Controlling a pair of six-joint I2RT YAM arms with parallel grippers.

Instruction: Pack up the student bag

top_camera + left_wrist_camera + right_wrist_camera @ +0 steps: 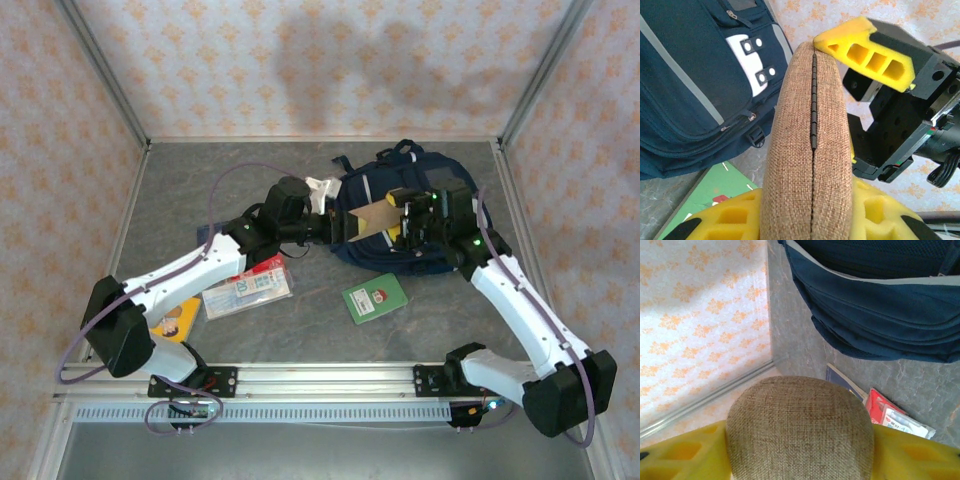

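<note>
Brown fabric pouch (810, 125) above the student bag (685, 90), left gripper (810, 215) pinching one end, right gripper (800, 455) flanking the other, its grip indeterminate.

The navy student bag (362, 192), thinly pale-striped, lies flat toward the table's (200, 190) far right.

place: robot lab test cell | evidence: aluminium-framed patterned wall panels (300, 70); grey tabletop (200, 180); arm mounting rail (320, 378)
</note>
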